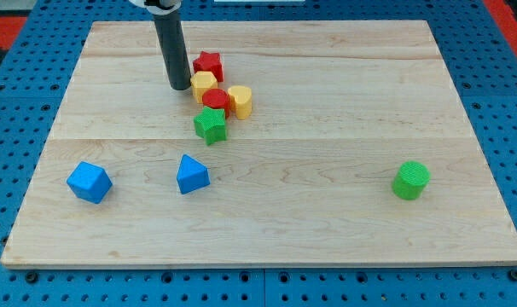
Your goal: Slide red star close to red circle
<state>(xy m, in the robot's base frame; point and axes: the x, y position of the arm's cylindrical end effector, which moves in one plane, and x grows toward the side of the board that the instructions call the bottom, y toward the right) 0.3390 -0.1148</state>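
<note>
Right now my tip [180,88] rests on the pale wooden board [327,94] near the view's top, just to the view's left of a tight cluster of small blocks. It is a plain dark rod end, so it holds nothing; it stands just beside the yellow block [204,85] at the cluster's left edge, and I cannot tell whether it touches it. The red star block [209,63] sits at the top of the cluster, touching that yellow block. Just below lies the red circle block [214,100], with a yellow heart block [240,101] against its right side and a green star block [211,124] against its lower edge. Well apart, toward the view's bottom left, sit a blue cube-like block [90,182] and a blue wedge-like block [192,174]. A green cylinder block [410,180] stands alone at the right. No writing or labels can be read anywhere.
</note>
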